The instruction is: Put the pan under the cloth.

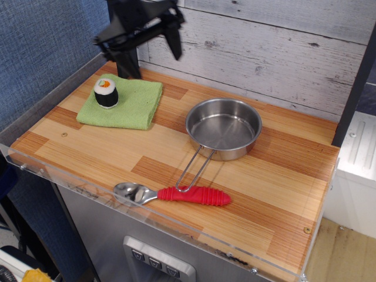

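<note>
The shiny steel pan (224,127) sits upright in the middle of the wooden counter, its wire-loop handle (192,170) pointing to the front. The light green cloth (134,103) lies flat at the back left, with a toy sushi roll (106,92) standing on its left part. My black gripper (151,54) hangs in the air above the cloth's back edge, to the upper left of the pan. Its two fingers (174,42) are spread apart and hold nothing.
A metal spoon with a red handle (194,195) lies near the front edge, touching the tip of the pan's handle. A dark post (124,59) stands behind the cloth. A grey plank wall (264,53) runs along the back. A clear rim (147,217) edges the counter's front.
</note>
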Tool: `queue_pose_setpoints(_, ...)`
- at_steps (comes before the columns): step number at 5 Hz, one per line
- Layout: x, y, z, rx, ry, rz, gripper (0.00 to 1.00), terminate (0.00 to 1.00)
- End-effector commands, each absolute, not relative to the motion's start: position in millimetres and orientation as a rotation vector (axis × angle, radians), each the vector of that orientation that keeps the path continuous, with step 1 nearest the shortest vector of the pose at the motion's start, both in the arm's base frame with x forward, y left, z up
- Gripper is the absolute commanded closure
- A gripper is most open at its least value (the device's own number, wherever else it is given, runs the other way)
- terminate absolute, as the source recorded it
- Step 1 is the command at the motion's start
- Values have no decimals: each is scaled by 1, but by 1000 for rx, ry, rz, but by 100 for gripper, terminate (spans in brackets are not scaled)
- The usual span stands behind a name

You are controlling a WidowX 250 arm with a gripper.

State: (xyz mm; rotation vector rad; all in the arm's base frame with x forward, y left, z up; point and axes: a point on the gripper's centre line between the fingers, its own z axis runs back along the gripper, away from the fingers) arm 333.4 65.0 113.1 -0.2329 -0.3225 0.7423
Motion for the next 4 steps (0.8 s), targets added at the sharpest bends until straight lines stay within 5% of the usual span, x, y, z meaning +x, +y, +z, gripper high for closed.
queue_pose_setpoints(1,335,43,98,-192,-318,576,0,0)
queue_pose_setpoints(4,326,37,48,-114,-237,524,0,0)
